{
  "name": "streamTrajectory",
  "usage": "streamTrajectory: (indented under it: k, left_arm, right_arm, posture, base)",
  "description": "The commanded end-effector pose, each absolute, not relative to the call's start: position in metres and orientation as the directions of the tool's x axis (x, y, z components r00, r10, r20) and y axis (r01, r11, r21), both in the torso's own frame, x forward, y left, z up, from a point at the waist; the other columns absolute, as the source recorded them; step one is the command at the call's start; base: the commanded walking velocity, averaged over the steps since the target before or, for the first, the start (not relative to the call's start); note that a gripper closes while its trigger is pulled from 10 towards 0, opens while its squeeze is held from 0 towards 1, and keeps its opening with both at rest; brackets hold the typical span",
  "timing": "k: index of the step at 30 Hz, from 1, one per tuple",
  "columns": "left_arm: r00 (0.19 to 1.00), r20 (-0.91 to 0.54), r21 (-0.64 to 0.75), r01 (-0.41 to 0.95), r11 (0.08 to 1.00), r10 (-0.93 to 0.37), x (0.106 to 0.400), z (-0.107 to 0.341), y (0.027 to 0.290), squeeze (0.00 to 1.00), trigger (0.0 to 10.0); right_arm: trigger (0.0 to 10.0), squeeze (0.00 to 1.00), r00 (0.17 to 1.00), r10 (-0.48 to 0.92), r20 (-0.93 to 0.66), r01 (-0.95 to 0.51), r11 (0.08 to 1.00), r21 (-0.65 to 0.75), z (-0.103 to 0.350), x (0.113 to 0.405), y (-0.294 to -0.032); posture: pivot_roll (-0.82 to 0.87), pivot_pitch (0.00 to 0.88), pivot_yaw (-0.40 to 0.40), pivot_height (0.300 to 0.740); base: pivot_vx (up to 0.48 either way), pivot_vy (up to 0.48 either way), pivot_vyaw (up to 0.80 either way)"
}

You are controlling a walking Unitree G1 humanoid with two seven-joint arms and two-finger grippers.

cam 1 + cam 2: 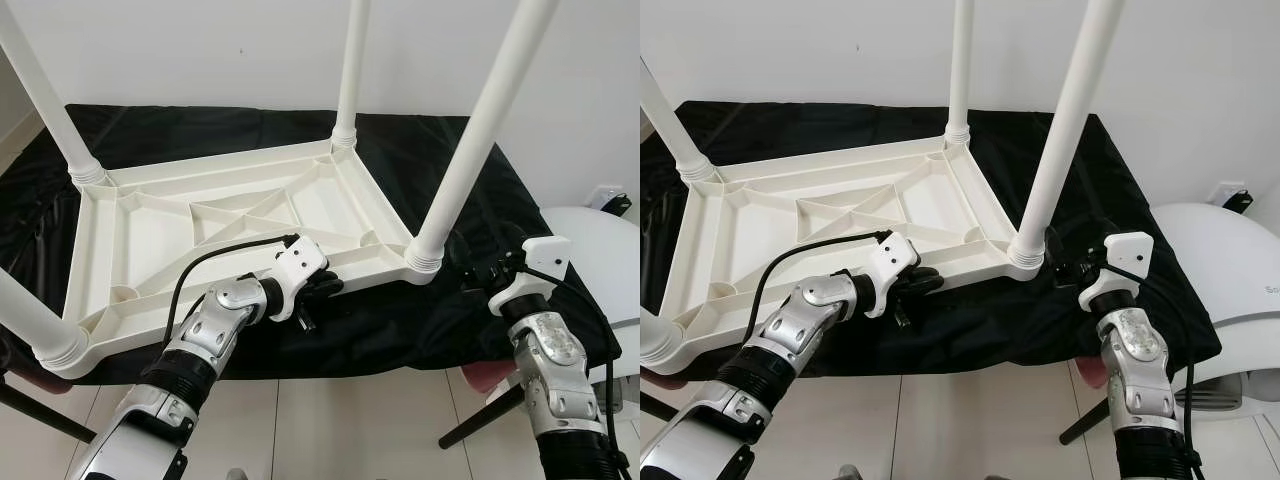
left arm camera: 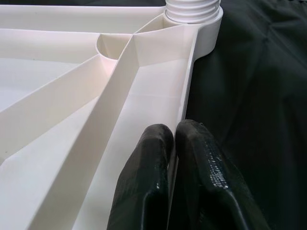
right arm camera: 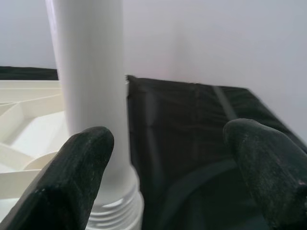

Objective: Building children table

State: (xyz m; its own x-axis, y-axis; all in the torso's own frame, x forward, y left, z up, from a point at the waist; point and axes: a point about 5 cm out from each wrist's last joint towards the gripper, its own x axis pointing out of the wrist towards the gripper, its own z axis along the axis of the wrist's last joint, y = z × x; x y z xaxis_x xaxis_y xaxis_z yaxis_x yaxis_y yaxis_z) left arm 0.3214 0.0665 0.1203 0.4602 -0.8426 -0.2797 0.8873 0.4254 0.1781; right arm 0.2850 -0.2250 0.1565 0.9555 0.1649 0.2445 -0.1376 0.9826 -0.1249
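Standing upside down on the black cloth (image 1: 430, 160), the white tabletop (image 1: 150, 235) already has four legs (image 1: 470, 150). Left gripper (image 1: 318, 292) fingers pinch its near rim. Right gripper (image 3: 168, 163) fingers gape wide, empty, beside one leg. Turning it over looks left.

Black-draped bench (image 1: 480, 160) carries upturned white table (image 1: 230, 215).
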Motion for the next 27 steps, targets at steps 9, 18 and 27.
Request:
streamTrajectory:
  k: [9, 18, 27]
  left_arm:
    - [0.425, -0.336, 0.140, 0.905, 0.401, -0.841, 0.307, 0.110, 0.067, 0.00, 10.0]
    - [0.422, -0.312, 0.148, 0.907, 0.396, -0.851, 0.304, 0.117, 0.065, 0.00, 10.0]
    - [0.412, -0.309, 0.154, 0.911, 0.382, -0.857, 0.301, 0.123, 0.061, 0.00, 10.0]
  right_arm:
    - [10.0, 0.00, 0.904, 0.418, 0.086, -0.416, 0.908, -0.045, 0.139, 0.297, -0.220]
    - [10.0, 0.00, 0.888, 0.458, 0.046, -0.457, 0.889, -0.031, 0.133, 0.291, -0.226]
    - [10.0, 0.00, 0.880, 0.469, 0.068, -0.465, 0.883, -0.066, 0.142, 0.308, -0.236]
  posture:
    - [-0.05, 0.042, -0.047, 0.740]
    - [-0.05, 0.042, -0.054, 0.740]
    - [-0.05, 0.038, -0.051, 0.740]
  base:
    - [0.000, 0.000, 0.00]
    - [0.000, 0.000, 0.00]
    - [0.000, 0.000, 0.00]
